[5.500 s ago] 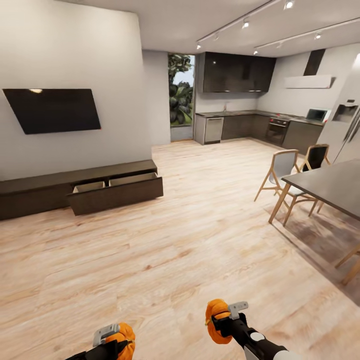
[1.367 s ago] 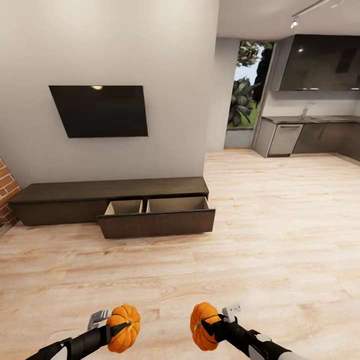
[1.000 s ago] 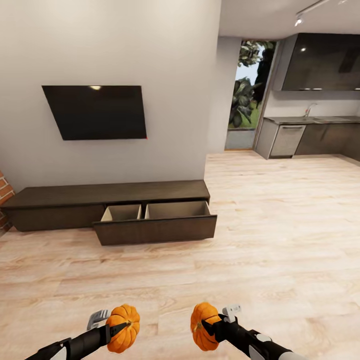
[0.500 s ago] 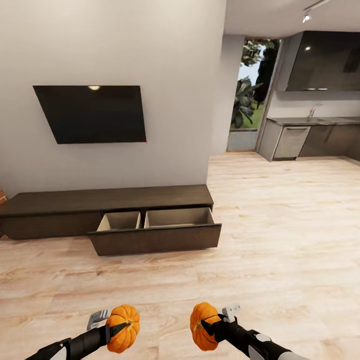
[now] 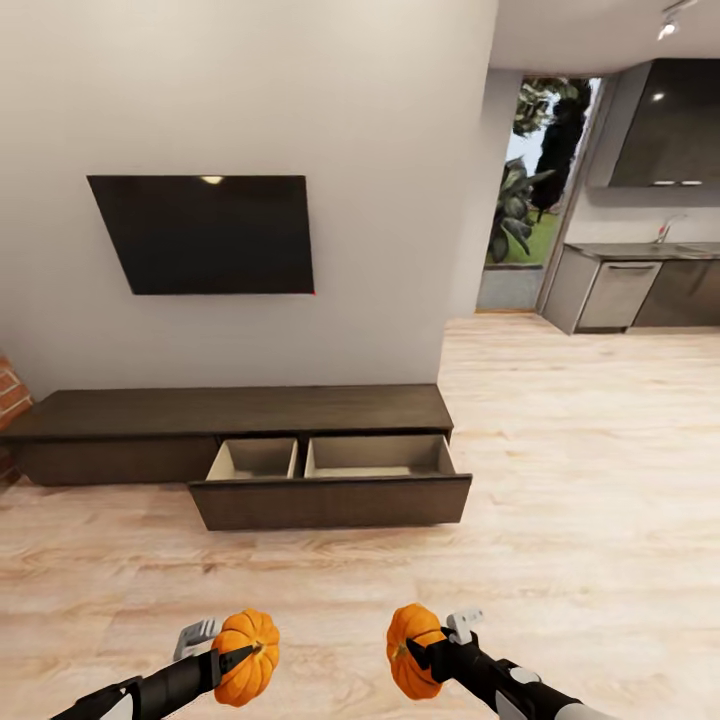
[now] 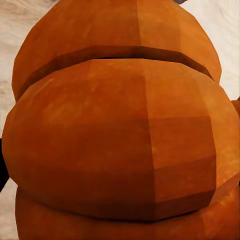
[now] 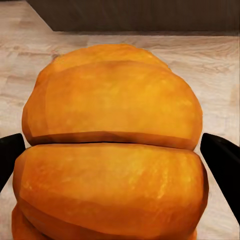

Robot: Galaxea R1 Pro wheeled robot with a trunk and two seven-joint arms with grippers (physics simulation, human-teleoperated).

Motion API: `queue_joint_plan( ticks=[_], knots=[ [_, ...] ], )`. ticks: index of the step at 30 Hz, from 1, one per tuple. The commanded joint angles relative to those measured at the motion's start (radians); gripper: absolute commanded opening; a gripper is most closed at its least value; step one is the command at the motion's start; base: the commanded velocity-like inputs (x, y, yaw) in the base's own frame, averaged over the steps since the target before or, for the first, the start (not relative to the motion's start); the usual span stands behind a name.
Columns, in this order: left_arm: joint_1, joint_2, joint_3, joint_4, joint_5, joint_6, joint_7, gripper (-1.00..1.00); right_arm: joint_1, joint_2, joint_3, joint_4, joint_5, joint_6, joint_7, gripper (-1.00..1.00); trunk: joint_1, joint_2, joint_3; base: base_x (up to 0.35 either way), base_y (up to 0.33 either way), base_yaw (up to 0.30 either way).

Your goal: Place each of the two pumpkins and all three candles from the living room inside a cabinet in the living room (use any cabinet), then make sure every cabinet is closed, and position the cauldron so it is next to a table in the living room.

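I carry two orange ribbed pumpkins low in the head view. My left gripper [image 5: 228, 656] is shut on the left pumpkin [image 5: 247, 655], whose ribs show very close [image 6: 120, 140] in the left wrist view. My right gripper [image 5: 428, 650] is shut on the right pumpkin [image 5: 412, 648], seen between black fingers [image 7: 222, 160] in the right wrist view [image 7: 112, 150]. Ahead, the long dark-brown cabinet [image 5: 230, 410] stands against the wall. Its drawer [image 5: 330, 500] is pulled out, showing two tan compartments with nothing visible inside. The candles, cauldron and table are out of view.
A black TV [image 5: 205, 235] hangs on the grey wall above the cabinet. A strip of brick [image 5: 8, 400] shows at the far left. Light wood floor [image 5: 560, 480] runs right toward kitchen counters [image 5: 640, 290] and a glass doorway [image 5: 525, 210].
The whole view has shifted: the cabinet and TV now sit further right and slightly nearer, so the camera has moved. Both grippers keep their pumpkins in the same pose.
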State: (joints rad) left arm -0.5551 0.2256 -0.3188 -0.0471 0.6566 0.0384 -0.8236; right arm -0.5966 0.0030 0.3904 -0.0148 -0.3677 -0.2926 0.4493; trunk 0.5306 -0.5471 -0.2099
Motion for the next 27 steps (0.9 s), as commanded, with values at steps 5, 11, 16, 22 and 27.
queue_joint_plan(
  ticks=[5,11,16,22,27],
  knots=[
    [0.000,0.000,0.006,0.000,0.002,0.000,0.000,-1.00,0.000,0.000,0.001,-0.001,-0.002,-0.001,-0.001,-1.00,0.000,0.000,0.005,0.329,0.086,0.222],
    [0.000,0.000,0.006,0.000,0.002,0.000,0.000,-1.00,0.000,0.000,0.000,-0.001,-0.004,-0.001,-0.012,-1.00,0.000,0.000,0.006,0.329,0.086,0.017],
    [0.000,0.000,0.006,0.000,0.002,0.000,0.000,-1.00,0.000,0.000,-0.001,-0.001,-0.001,-0.003,-0.034,-1.00,0.000,0.000,0.006,0.329,0.086,0.001],
    [0.000,0.000,0.006,0.000,0.003,0.000,0.000,-1.00,0.000,0.000,-0.001,-0.002,0.000,-0.003,-0.037,-1.00,0.000,0.000,0.006,0.329,0.086,0.000],
    [0.000,0.000,0.006,0.000,0.003,0.000,0.000,-1.00,0.000,0.000,0.001,-0.001,-0.004,0.000,-0.039,-1.00,0.000,0.000,0.006,0.329,0.085,0.000]
  ],
)
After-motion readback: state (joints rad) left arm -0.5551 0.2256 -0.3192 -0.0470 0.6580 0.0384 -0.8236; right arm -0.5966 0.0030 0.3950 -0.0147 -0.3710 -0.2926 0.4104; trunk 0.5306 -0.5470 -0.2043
